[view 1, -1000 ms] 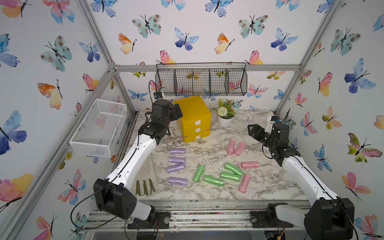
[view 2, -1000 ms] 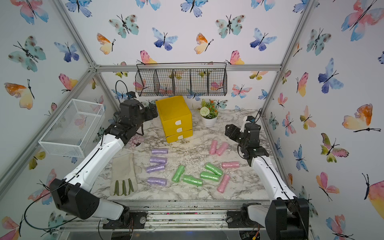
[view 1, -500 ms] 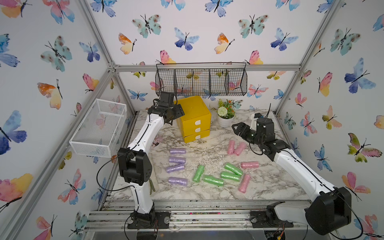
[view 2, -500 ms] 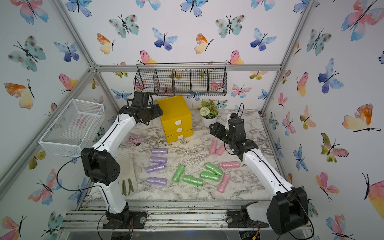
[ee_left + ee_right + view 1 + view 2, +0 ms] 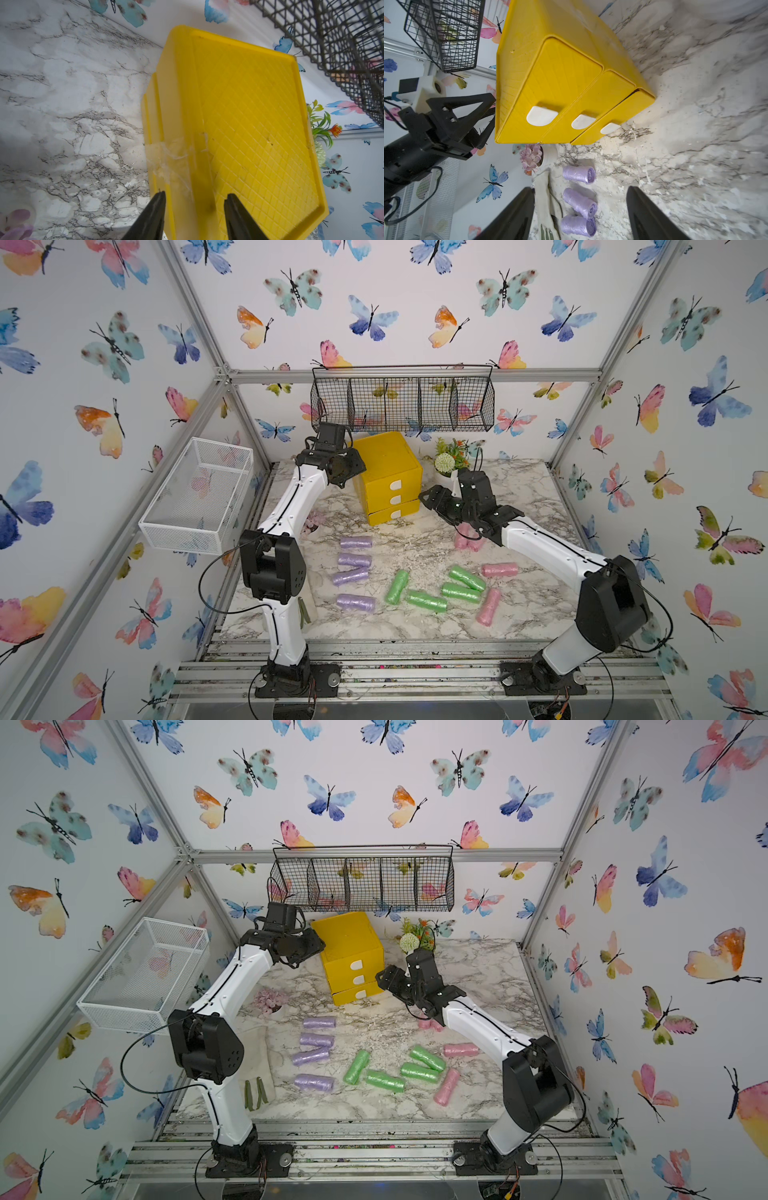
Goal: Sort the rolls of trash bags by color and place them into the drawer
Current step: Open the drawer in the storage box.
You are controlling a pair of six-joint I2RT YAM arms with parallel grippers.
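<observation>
We noted the left gripper (image 5: 195, 193) half-closed astride the drawer (image 5: 386, 464) top edge, grip unconfirmed; right gripper (image 5: 580, 188) wide, empty. Rolls (image 5: 426, 600) lay loose on the table (image 5: 415, 526): probably light, crinkly, slippery; pinch mid-barrel.

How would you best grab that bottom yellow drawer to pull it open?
By its white tab, coming from the front and pinching it above and below: it is the only part jutting from the drawer's flat face.
</observation>
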